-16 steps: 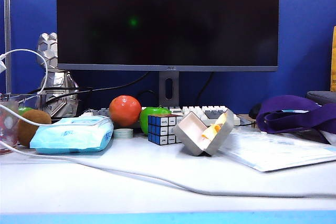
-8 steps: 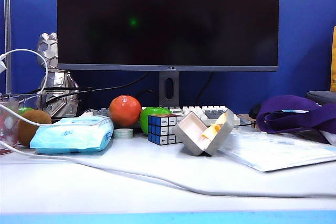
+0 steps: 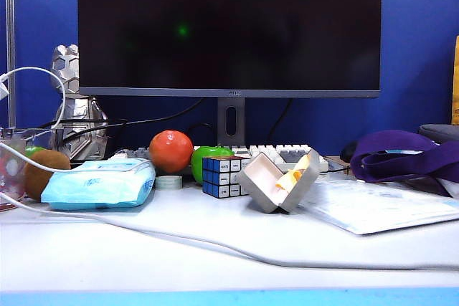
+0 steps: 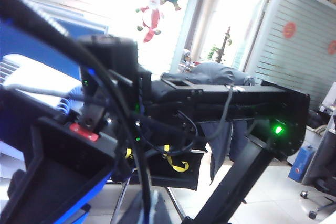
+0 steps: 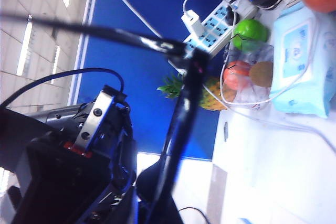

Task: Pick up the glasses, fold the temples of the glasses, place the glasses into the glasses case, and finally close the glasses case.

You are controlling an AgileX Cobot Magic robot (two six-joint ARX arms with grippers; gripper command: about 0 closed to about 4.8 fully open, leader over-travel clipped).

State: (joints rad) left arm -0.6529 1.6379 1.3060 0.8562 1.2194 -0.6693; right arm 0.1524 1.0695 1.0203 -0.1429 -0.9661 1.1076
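The grey glasses case [image 3: 277, 180] stands open on the desk beside the Rubik's cube, cream lining showing and a yellow cloth inside. Neither arm appears in the exterior view. The black glasses [image 5: 184, 98] are held up in the air. In the right wrist view their thin temple crosses the blue partition and the frame runs down to my right gripper [image 5: 157, 211], whose jaws are a dark blur. In the left wrist view a thin dark part of the glasses [image 4: 143, 182] runs down into my left gripper [image 4: 144, 214], which is shut on it.
On the desk stand a Rubik's cube [image 3: 221, 176], a green apple [image 3: 208, 155], a tomato [image 3: 171, 150], a light-blue wipes packet [image 3: 100, 184], a kiwi [image 3: 44, 172], a keyboard [image 3: 283, 154], papers [image 3: 380, 206], a purple bag [image 3: 405, 155] and a monitor [image 3: 229, 26]. A white cable [image 3: 179, 238] crosses the front.
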